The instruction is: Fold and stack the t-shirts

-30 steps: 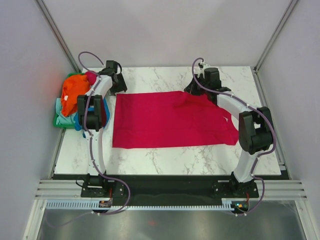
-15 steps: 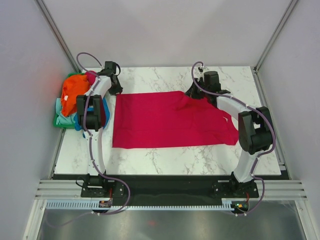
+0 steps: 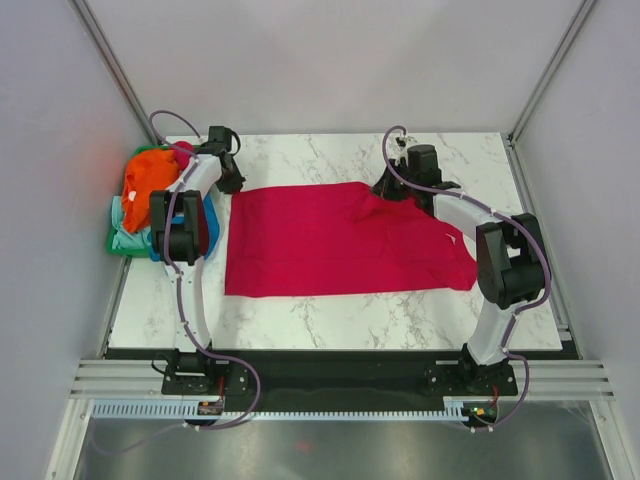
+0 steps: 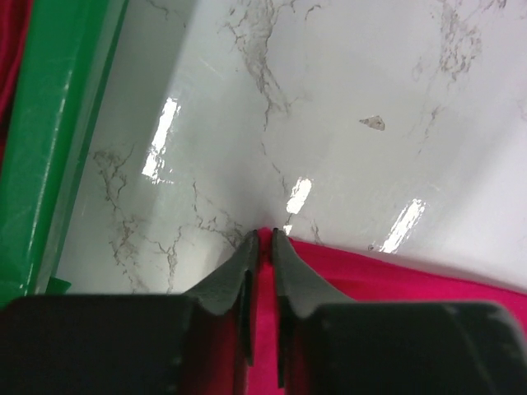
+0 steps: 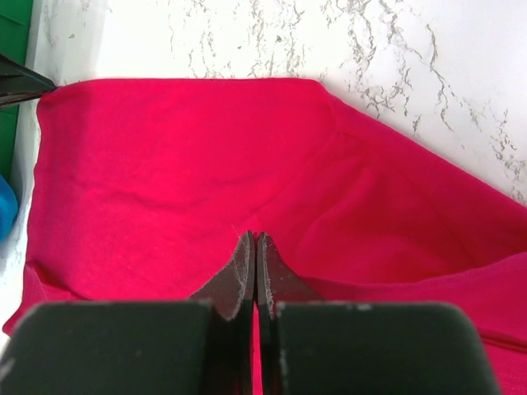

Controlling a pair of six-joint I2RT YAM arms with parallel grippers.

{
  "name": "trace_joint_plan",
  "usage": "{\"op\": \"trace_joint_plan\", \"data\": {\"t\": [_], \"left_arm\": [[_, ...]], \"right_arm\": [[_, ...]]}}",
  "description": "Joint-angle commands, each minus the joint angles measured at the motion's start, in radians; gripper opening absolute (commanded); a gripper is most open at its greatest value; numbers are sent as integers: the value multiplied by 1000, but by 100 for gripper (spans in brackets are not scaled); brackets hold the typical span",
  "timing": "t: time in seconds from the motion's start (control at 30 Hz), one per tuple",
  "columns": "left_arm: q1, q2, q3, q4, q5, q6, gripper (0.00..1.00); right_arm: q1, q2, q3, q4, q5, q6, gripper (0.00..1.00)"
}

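Note:
A magenta-red t-shirt (image 3: 340, 240) lies spread flat across the marble table (image 3: 330, 320). My left gripper (image 3: 233, 184) is at the shirt's far left corner. In the left wrist view, that gripper (image 4: 264, 237) is shut on the corner's edge, with red cloth showing between the fingers. My right gripper (image 3: 387, 192) is at the shirt's far edge, right of the middle. In its own view, the right gripper (image 5: 256, 239) is shut on a small raised fold of the shirt (image 5: 189, 164). An orange t-shirt (image 3: 150, 172), a mint one (image 3: 124, 226) and a blue one (image 3: 156, 246) sit bunched in the basket.
A green plastic basket (image 3: 113, 242) stands on the table's far left part, close to my left arm; its wall (image 4: 49, 140) runs along the left of the left wrist view. Grey enclosure walls and metal posts ring the table. Bare marble shows behind and in front of the shirt.
My left gripper has closed from open onto the shirt's far left corner, and its arm shifted slightly left. My right gripper stayed shut and barely moved.

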Motion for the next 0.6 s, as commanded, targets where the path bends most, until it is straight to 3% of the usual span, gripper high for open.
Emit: {"op": "trace_joint_plan", "data": {"t": [0.0, 0.07, 0.3, 0.57], "left_arm": [[-6, -16, -4, -45, 20, -31, 13], [-6, -13, 7, -47, 28, -29, 2], [-7, -66, 44, -82, 22, -5, 2], [-6, -262, -60, -84, 14, 17, 2]], "right_arm": [[-1, -43, -10, 37, 9, -15, 0], [-1, -40, -13, 37, 9, -18, 0], [-38, -68, 49, -7, 12, -59, 0], [-121, -210, 27, -87, 23, -102, 0]]}}
